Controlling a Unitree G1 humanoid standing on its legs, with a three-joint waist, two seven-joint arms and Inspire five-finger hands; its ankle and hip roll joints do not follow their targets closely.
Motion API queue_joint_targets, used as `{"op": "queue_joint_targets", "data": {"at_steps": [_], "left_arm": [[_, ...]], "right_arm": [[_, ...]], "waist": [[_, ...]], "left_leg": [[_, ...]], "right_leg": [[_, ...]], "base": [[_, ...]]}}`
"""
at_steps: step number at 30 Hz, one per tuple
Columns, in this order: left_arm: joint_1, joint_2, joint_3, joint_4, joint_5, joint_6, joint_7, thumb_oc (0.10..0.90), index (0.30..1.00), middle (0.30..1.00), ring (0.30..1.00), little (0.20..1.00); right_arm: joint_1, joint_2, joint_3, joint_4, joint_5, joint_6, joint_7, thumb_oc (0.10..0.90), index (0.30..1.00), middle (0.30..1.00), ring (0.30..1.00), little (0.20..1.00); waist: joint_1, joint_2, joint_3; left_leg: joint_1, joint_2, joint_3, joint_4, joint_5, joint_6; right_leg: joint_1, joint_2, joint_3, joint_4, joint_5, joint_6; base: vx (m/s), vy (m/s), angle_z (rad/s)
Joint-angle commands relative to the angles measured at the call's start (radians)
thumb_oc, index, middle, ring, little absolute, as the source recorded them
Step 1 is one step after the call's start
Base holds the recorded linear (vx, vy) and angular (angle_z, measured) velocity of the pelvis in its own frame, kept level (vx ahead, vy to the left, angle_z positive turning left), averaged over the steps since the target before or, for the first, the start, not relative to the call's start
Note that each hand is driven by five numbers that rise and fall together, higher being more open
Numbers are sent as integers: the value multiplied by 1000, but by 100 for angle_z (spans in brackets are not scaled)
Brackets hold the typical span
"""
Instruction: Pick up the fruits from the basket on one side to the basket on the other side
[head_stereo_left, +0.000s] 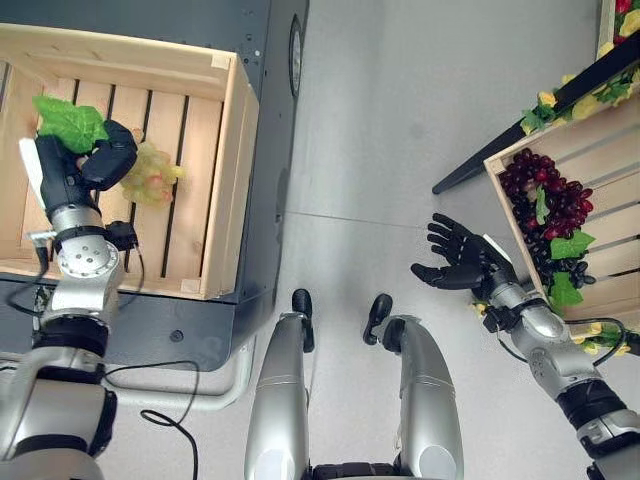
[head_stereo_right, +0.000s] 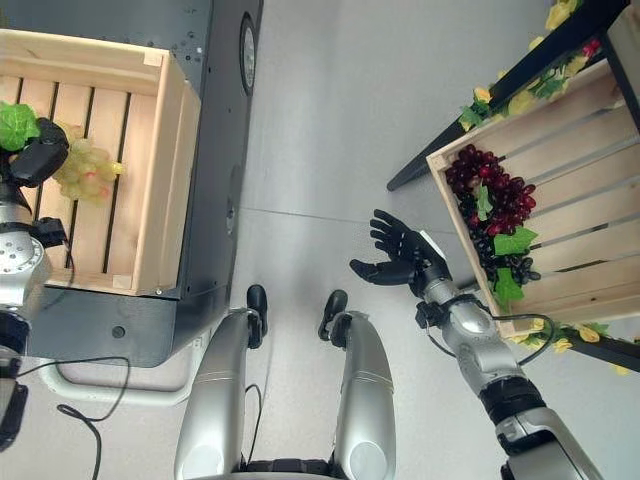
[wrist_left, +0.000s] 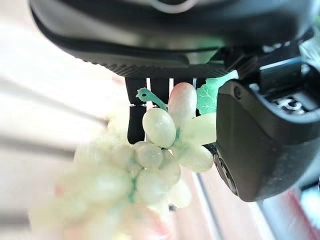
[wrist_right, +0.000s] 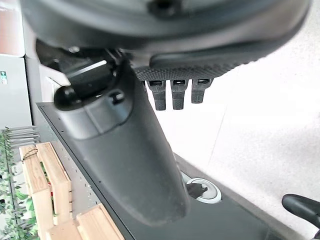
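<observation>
We see the left hand (head_stereo_left: 100, 160) over the left wooden crate (head_stereo_left: 225, 170), its fingers (wrist_left: 136, 107) and thumb curled round a bunch of green grapes (head_stereo_left: 150, 175) with a green leaf (head_stereo_left: 68, 122) on top. The right hand (head_stereo_left: 462, 262) hangs over the floor (head_stereo_left: 400, 130), fingers spread wide, holding nothing, just beside the right wooden crate (head_stereo_left: 600, 130). Dark red grapes (head_stereo_left: 548, 200) lie in that crate.
</observation>
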Motion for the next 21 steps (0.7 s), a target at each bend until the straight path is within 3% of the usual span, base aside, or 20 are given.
{"op": "queue_joint_targets", "data": {"at_steps": [1, 6, 15, 21], "left_arm": [[-11, 7, 120, -105, -199, -159, -65, 400, 300, 300, 300, 300], [41, -75, 166, -151, -372, -181, -109, 400, 300, 300, 300, 300], [94, -126, 215, -180, -492, -182, -131, 400, 300, 300, 300, 300], [146, -164, 251, -215, -514, -179, -164, 400, 300, 300, 300, 300]], "right_arm": [[-8, 4, -87, -115, -31, -29, -25, 800, 900, 900, 900, 900], [-3, 40, -92, -122, -56, -8, -36, 800, 900, 900, 900, 900], [17, 67, -101, -131, -70, 11, -36, 800, 900, 900, 900, 900], [60, 99, -102, -113, -68, -8, -8, 800, 900, 900, 900, 900]], "waist": [[0, 30, -13], [2, 40, -13], [1, 56, -13], [3, 64, -13]], "left_leg": [[161, -61, 58, -143, -42, 37], [213, -72, 51, -168, -42, 39], [298, -85, 52, -207, -21, 45], [414, -100, 26, -255, -13, 40]], "right_leg": [[106, 27, 28, -65, 27, 25], [148, 22, 33, -78, 23, 29], [225, 13, 30, -108, 29, 20], [344, 12, 29, -154, 25, 21]], "base": [[0, 0, 0], [4, -2, -1], [-12, -5, 0], [-3, -43, 1]]}}
